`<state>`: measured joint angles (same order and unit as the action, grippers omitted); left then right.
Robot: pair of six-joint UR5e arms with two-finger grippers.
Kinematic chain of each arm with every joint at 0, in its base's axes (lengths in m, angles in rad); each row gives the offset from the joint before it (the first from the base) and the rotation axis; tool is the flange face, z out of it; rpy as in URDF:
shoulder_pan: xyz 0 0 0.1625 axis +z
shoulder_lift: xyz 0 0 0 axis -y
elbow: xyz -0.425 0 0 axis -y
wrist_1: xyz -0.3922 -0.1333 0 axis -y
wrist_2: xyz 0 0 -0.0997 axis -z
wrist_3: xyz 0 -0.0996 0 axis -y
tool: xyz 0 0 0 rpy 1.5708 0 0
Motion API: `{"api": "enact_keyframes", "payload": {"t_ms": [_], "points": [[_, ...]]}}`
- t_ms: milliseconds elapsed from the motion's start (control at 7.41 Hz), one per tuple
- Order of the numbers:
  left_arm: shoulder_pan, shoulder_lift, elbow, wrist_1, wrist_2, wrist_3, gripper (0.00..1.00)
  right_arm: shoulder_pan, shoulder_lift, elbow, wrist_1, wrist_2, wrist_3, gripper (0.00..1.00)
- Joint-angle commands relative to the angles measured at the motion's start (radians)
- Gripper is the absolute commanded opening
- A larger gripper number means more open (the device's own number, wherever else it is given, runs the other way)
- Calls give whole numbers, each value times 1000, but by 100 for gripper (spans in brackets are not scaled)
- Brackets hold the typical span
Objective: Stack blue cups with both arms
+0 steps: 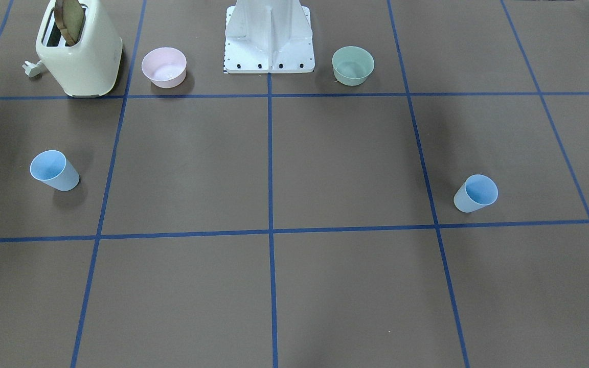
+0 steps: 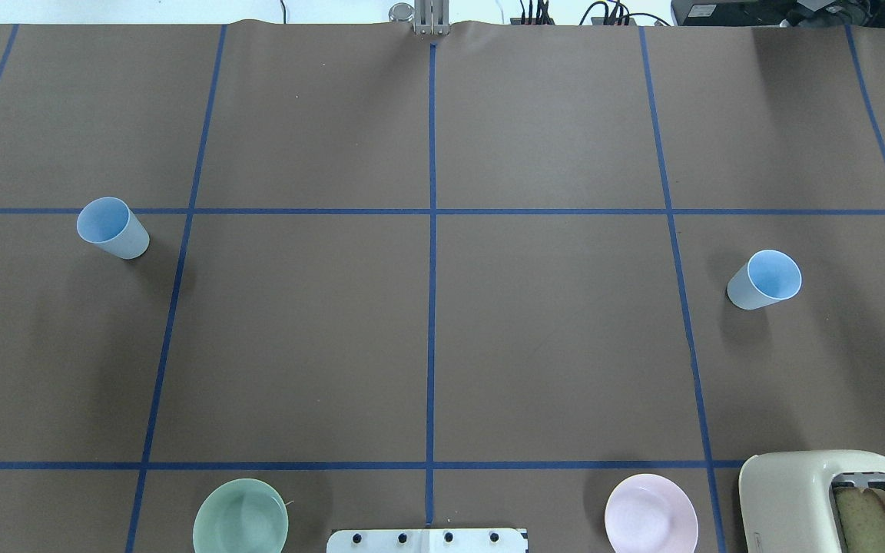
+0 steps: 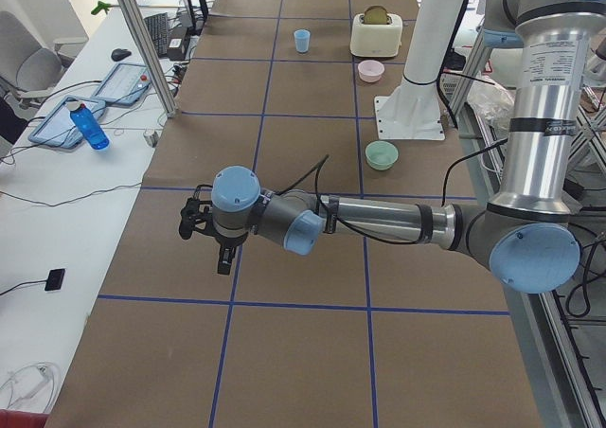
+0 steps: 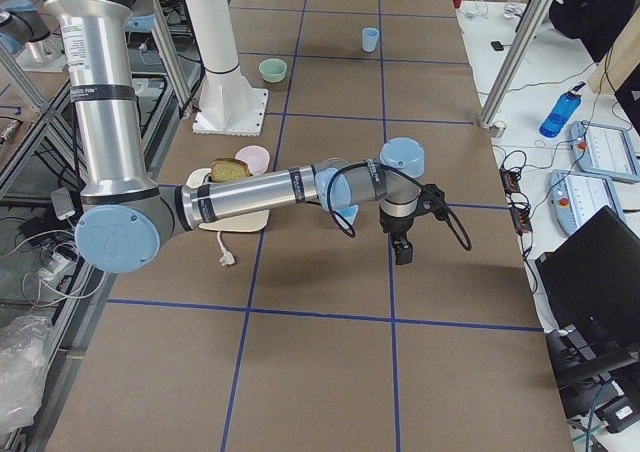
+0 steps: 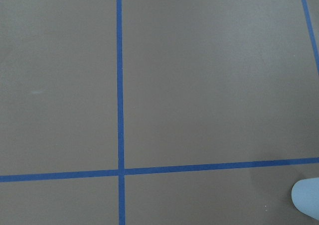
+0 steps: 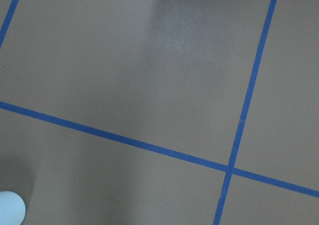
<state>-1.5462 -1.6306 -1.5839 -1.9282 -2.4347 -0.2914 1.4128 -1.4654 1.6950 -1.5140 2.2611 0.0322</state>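
We cannot tell whether left gripper (image 3: 221,258) or right gripper (image 4: 403,252) is spread; the smooth tapered left cup (image 2: 112,229) and right cup (image 2: 765,279) stand upright.

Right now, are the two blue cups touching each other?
Apart. The overhead view shows the left blue cup and the right blue cup on opposite sides, with bare table between them.

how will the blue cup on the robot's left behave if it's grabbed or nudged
The blue cup looks thin-walled plastic, so probably light and a bit squeezable. It stands upright on its narrower end, so a nudge near the rim could tip it. Its smooth tapered wall may slip in a grip.
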Motion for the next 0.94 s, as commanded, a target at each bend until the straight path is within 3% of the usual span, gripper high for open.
{"api": "enact_keyframes", "payload": {"t_ms": [0, 810], "points": [[0, 0, 1, 0, 0, 0, 99, 0, 0, -1, 0, 0, 0, 100], [0, -2, -2, 0, 0, 0, 99, -11, 5, -8, 8, -9, 24, 100]]}}
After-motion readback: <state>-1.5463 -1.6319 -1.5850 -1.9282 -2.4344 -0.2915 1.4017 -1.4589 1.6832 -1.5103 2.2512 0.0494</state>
